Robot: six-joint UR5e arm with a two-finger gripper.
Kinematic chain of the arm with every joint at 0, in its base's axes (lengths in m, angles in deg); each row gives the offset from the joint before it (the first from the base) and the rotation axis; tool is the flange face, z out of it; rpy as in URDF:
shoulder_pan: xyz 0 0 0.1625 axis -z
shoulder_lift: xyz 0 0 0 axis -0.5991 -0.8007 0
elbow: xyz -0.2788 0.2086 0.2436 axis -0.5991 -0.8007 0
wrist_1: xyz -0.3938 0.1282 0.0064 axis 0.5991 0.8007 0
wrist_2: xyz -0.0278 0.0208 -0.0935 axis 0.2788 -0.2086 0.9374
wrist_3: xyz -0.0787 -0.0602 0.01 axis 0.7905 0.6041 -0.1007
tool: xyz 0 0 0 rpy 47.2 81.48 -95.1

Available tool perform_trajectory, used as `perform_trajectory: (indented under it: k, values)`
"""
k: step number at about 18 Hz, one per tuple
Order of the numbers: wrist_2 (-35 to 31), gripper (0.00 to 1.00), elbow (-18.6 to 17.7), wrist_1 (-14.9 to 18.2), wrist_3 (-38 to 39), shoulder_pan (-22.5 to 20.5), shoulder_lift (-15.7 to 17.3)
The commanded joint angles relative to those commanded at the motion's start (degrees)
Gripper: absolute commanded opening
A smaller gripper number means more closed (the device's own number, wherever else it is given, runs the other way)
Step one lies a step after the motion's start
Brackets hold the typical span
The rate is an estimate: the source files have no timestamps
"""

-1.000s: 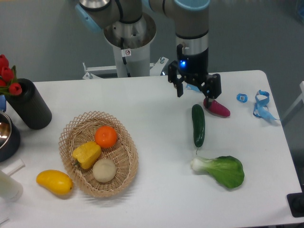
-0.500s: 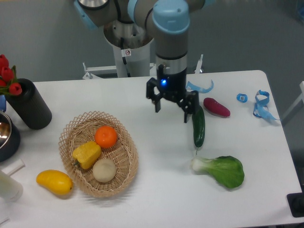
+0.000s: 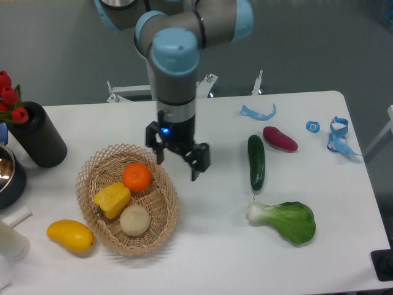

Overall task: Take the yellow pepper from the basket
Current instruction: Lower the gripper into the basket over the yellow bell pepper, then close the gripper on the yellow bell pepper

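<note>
The yellow pepper lies in the left middle of the woven wicker basket, next to an orange and a pale round fruit. My gripper is open and empty. It hangs above the table just right of the basket's upper right rim, up and to the right of the pepper, apart from it.
A smooth yellow mango-like fruit lies on the table left of the basket. A cucumber, a purple vegetable and a bok choy lie to the right. A black cylinder with red flowers stands at the far left.
My gripper has moved left and toward the front, from beside the purple vegetable, past the cucumber, to the basket's right rim. It stayed open. The objects have not moved.
</note>
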Motion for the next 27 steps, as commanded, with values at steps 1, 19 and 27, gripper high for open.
perform_trajectory:
  k: [1,19,27]
  values:
    - [0.1,1.0,0.1,0.0,0.5,0.9,-0.4]
    - [-0.1,1.0,-0.5,-5.3,1.0,9.3,-7.4]
    - [-0.1,1.0,-0.8,-5.4,5.4,9.9,-9.8]
